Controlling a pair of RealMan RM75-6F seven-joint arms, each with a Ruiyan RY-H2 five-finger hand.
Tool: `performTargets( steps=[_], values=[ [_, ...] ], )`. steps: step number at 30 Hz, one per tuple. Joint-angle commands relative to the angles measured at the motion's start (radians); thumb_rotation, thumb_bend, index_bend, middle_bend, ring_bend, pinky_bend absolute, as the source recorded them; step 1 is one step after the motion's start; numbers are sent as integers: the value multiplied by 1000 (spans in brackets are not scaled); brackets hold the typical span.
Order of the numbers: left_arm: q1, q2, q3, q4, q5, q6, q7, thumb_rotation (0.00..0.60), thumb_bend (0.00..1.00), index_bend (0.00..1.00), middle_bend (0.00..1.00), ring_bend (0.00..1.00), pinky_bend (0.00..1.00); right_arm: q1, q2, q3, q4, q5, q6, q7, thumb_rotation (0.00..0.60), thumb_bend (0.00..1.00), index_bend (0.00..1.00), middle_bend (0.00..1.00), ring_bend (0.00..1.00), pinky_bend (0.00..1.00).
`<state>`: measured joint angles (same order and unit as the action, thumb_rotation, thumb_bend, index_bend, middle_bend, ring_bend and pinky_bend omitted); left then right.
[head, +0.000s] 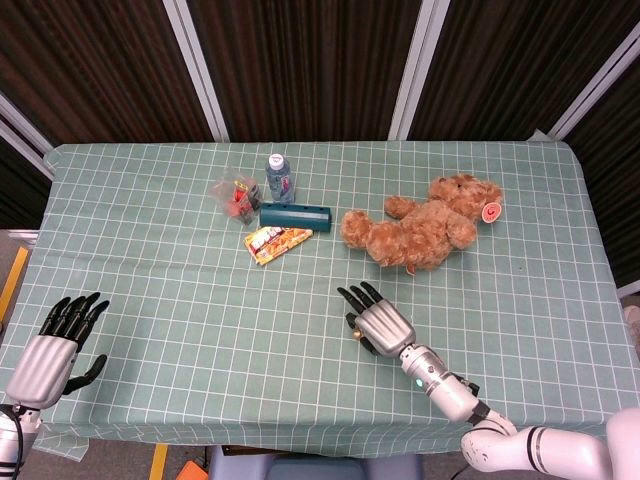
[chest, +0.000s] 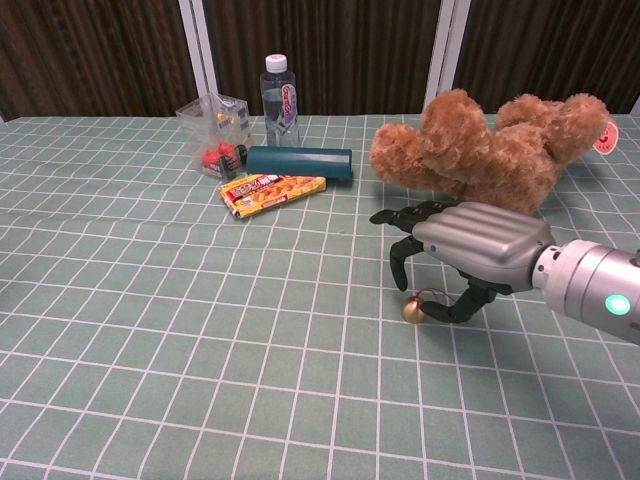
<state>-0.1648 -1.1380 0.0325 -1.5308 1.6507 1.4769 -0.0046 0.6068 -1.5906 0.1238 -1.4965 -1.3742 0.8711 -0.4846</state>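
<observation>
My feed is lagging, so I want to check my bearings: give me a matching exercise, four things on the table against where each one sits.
Things:
1. small brass bell
2. teddy bear
3. water bottle
4. snack packet

Places:
A. lying on its side, right part of the table
B. upright, far side, behind the teal case
C. flat, just in front of the teal case
D. under the right hand

Pairs: 1-D, 2-A, 3-B, 4-C

Worktop (head: 150, 270) w/ green checked cloth. Near far edge, left of centre: water bottle (head: 280, 177), clear bag of small items (head: 236, 195), teal box (head: 295, 214), snack pack (head: 277, 242) just in front. Teddy bear (head: 425, 225) lying right of centre. Small brass bell (chest: 413, 309) toward near edge, mid-worktop.
</observation>
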Motion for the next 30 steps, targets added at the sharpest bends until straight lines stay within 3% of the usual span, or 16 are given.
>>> performTargets(
  steps=[1,14,30],
  values=[
    [0,-1,-1,-1,-5,-4,3,600,382,0,0,0,14,2,4,-3,2,8,9,2,600,472,569,0,0,0],
    [-1,-1,-2,-4,-6,-9,7,600,382,0,0,0,16,15,-3,-24,24,30,20,1,600,473,637,0,0,0],
    [-3,0,-3,-1,-9,-16,3,600,382,0,0,0,16,33,-18,-39,35,41,41,19,600,474,642,0,0,0]
  ],
)
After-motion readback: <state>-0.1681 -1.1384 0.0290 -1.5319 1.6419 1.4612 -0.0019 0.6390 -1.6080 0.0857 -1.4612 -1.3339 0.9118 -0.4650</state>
